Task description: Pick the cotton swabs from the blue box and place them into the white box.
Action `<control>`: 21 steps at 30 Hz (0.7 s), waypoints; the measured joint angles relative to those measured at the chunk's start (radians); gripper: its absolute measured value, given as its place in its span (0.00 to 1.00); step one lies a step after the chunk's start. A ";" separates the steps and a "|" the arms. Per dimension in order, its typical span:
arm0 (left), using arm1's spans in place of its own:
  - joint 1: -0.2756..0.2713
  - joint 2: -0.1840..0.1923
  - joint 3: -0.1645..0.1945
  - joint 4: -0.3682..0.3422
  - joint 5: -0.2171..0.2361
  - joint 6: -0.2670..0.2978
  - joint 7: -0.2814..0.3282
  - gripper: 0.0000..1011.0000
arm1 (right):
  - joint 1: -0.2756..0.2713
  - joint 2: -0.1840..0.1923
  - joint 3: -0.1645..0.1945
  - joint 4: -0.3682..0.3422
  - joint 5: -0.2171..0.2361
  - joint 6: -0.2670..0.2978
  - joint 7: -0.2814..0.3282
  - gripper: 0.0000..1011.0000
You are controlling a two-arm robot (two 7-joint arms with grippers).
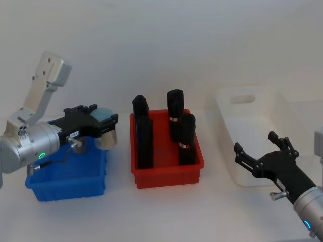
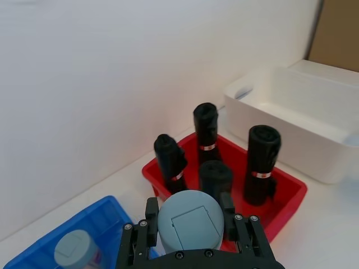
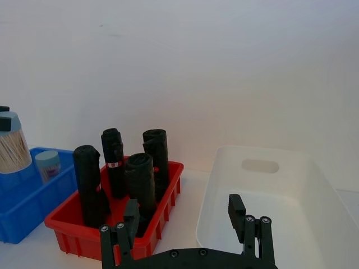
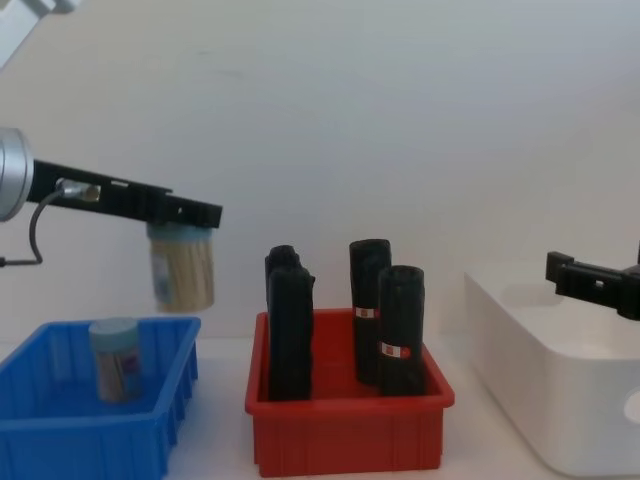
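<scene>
My left gripper (image 1: 104,123) is shut on a cotton swab jar (image 4: 182,270), a clear cylinder with a pale blue lid (image 2: 189,219). It hangs upright in the air above the right end of the blue box (image 1: 65,186). A second cotton swab jar (image 4: 115,358) stands inside the blue box (image 4: 90,440). The white box (image 1: 282,103) sits at the far right. My right gripper (image 1: 256,145) hovers open by that box's near left corner, with nothing between its fingers.
A red bin (image 1: 166,174) holding several upright black rolls (image 1: 175,113) with red-white labels stands between the blue box and the white box. A plain white wall runs behind the table.
</scene>
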 joint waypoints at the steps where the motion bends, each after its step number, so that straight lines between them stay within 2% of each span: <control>1: -0.003 0.000 0.002 -0.007 0.000 0.008 -0.015 0.66 | 0.000 0.000 0.000 0.000 0.000 0.000 0.000 0.99; 11: -0.028 -0.002 0.015 -0.033 0.006 0.045 -0.106 0.66 | 0.000 0.000 0.000 0.000 0.000 0.000 0.000 0.99; 21: -0.040 -0.004 0.022 -0.045 0.008 0.063 -0.148 0.66 | 0.000 0.000 0.000 0.000 0.000 0.000 0.000 0.99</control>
